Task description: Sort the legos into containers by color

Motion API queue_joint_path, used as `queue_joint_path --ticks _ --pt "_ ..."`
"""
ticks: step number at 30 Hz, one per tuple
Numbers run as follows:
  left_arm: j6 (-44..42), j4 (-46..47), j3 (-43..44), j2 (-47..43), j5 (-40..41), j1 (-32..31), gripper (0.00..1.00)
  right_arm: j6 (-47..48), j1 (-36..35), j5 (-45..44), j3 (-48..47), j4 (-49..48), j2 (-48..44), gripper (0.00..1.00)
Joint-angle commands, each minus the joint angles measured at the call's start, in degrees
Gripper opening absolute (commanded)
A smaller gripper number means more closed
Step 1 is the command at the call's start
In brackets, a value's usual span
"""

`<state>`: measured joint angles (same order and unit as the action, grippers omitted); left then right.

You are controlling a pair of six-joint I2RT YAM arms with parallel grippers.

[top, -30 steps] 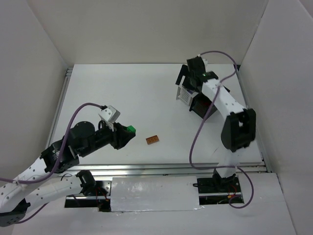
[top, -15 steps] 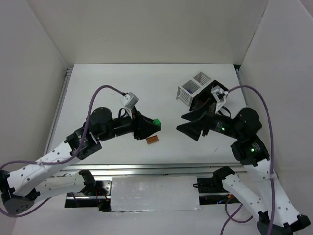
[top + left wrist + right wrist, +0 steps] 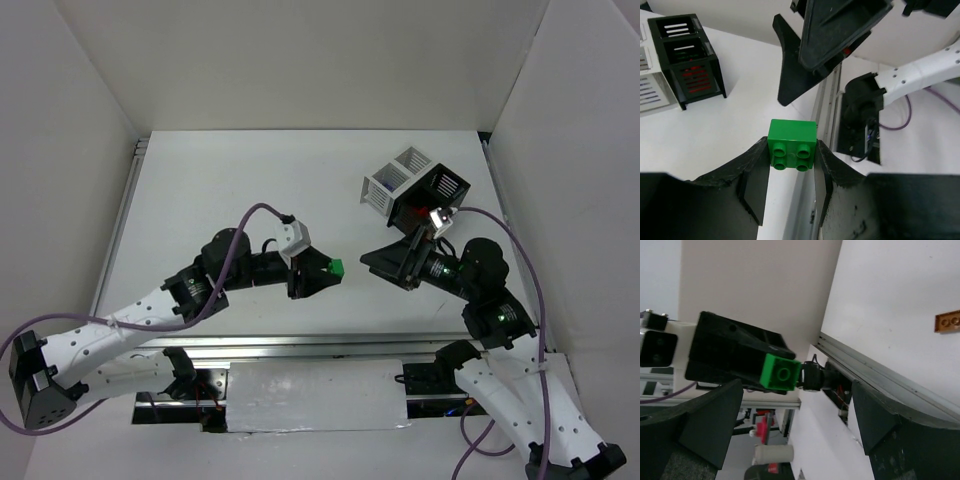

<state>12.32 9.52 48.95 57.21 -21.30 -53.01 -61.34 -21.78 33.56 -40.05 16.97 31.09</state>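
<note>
- Green lego (image 3: 338, 267) sits clamped in the left gripper's (image 3: 326, 272) jaws, lifted above the tabletop (image 3: 220, 190) near the middle of its near edge.
- Right gripper (image 3: 382, 266) faces it, jaws spread wide and empty.
- White container (image 3: 393, 178) and black container (image 3: 443, 189) stand near the far right corner.

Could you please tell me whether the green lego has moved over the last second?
Yes. In the top view the green lego has travelled rightward, ending nearer the white container than it was.
</note>
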Motion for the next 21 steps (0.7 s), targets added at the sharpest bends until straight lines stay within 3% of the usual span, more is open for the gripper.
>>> queue_joint_path --ticks 1,7,14,18,20,21 --pt "-9.13 5.61 2.9 1.76 -2.33 -0.95 0.0 -6.67 -0.63 -1.31 -0.91 -3.52 -2.0 0.96" --pt "-15.04 5.59 5.81 4.49 -1.2 -4.2 0.0 -15.02 -2.56 2.83 4.1 -13.1 -1.65 0.96" --pt "-12.85 15.08 2.21 3.78 -1.29 -4.99 0.0 -19.52 -6.25 3.27 7.09 -20.66 -0.42 0.95" --pt "-10.21 16.58 2.99 5.8 -2.61 -5.08 0.0 -21.18 -9.77 2.04 7.8 -24.35 0.72 0.87" --pt "-9.95 17.2 2.99 6.51 -2.87 -5.08 0.0 -22.15 -11.09 1.95 8.84 -27.77 0.99 0.77" --pt "-9.77 17.37 2.91 6.51 -2.87 -5.08 0.0 -22.76 -11.44 1.86 9.03 -29.17 0.99 0.65"
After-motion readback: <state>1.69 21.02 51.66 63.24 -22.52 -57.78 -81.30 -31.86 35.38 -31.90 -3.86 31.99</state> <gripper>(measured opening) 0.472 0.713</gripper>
